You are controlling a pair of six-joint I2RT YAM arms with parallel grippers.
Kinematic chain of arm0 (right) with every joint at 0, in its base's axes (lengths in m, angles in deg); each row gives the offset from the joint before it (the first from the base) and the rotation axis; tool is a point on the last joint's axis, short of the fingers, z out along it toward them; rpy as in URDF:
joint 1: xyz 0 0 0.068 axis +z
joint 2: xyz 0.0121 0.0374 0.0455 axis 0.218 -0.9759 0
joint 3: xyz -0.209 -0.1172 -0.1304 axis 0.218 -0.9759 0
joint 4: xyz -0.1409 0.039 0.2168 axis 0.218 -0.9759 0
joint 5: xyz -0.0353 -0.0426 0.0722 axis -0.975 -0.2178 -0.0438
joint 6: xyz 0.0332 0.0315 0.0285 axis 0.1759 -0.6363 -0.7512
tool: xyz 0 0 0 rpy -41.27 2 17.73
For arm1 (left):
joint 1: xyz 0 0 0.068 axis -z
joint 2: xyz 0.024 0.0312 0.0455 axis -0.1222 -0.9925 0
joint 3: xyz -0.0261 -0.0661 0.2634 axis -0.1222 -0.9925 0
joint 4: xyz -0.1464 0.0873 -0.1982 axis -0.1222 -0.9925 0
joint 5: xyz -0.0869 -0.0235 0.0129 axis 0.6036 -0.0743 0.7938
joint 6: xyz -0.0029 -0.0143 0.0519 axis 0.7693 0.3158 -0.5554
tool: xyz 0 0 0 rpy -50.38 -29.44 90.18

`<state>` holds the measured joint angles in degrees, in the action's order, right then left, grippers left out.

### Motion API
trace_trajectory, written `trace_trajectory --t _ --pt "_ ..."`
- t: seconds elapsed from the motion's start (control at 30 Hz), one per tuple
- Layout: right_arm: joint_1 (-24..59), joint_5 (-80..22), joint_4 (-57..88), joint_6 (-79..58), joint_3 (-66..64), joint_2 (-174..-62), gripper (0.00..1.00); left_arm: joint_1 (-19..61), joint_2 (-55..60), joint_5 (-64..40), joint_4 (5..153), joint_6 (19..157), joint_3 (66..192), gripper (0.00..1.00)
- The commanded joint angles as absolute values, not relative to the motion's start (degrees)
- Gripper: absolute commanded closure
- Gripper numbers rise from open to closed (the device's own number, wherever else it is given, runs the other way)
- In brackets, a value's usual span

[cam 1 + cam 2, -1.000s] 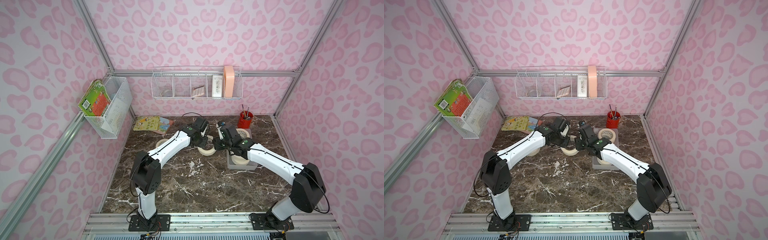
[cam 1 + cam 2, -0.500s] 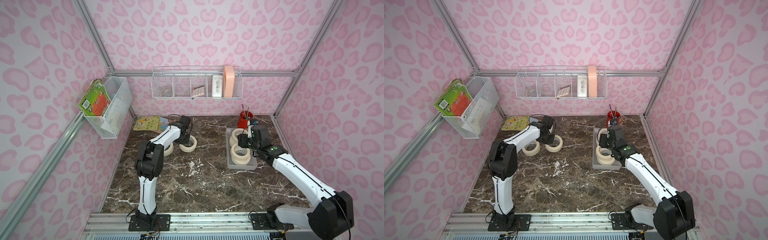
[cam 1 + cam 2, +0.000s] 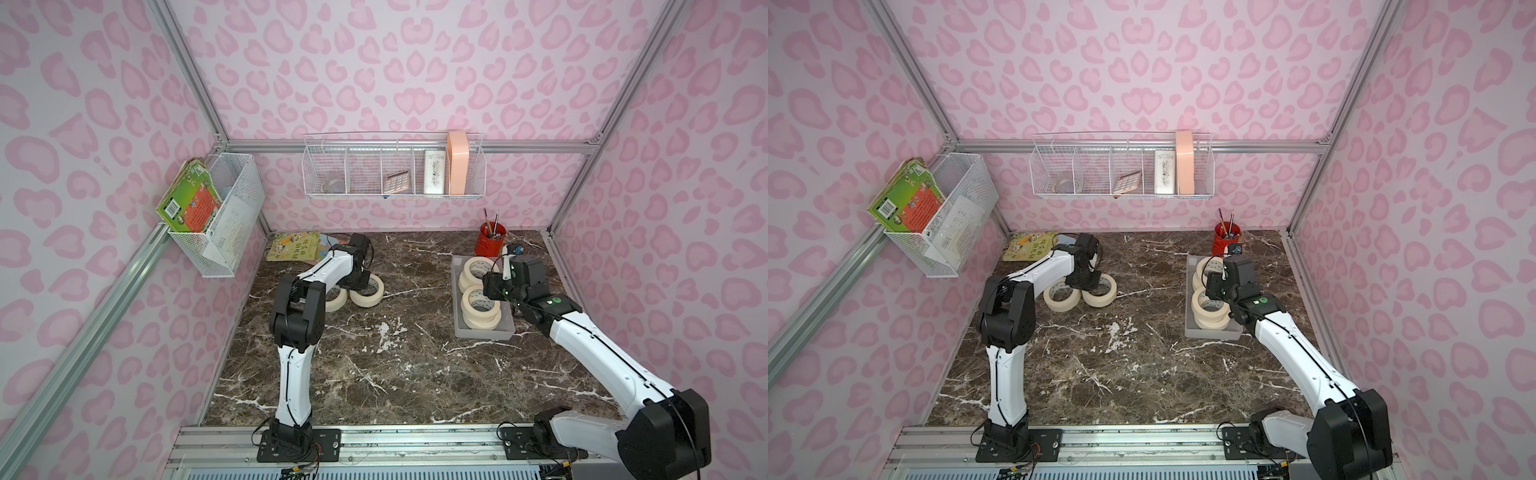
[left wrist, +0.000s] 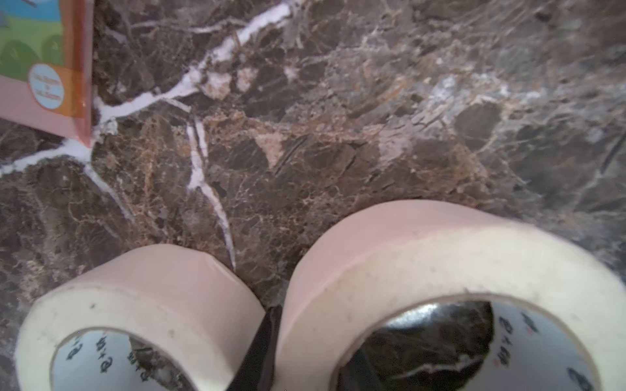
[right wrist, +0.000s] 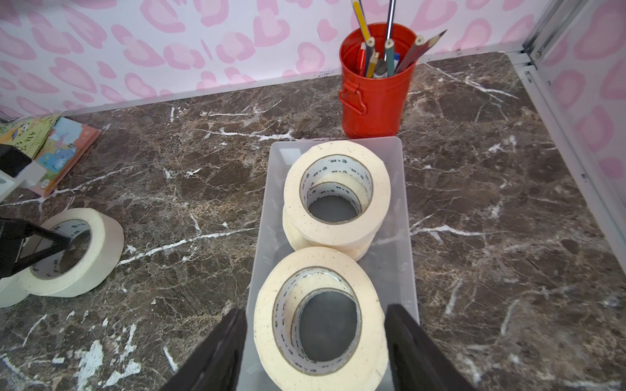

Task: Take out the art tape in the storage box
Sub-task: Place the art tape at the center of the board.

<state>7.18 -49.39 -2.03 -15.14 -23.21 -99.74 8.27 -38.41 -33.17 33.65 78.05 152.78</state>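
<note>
Pickup of third tape roll, by my read. Right tool [image 5: 313, 311] gapes wide, empty, straddling top roll [image 5: 315, 257] of near stack in box [image 5: 394, 264], 2 o'clock on table [image 3: 374, 374]. Two rolls out at 10 o'clock; left tool [image 4: 310, 333] pinched shut on outside roll [image 4: 440, 257]. Next: drop lower, close, lift straight.

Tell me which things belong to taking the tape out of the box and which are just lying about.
Job: storage box; four tape rolls in it; two tape rolls outside it.
Lying about: red pen cup; picture books; side wire basket; back wire basket.
</note>
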Motion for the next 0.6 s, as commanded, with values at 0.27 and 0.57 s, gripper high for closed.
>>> trace_trajectory --t 0.27,0.57 --pt "5.58 -50.09 -3.18 -14.12 -23.66 -98.95 0.33 8.17 -37.45 -33.59 32.08 77.5 153.08 0.26" --pt "5.24 -49.34 -2.76 -13.93 -23.81 -105.03 0.33 11.01 -30.35 -31.8 33.83 76.38 153.32 0.19"
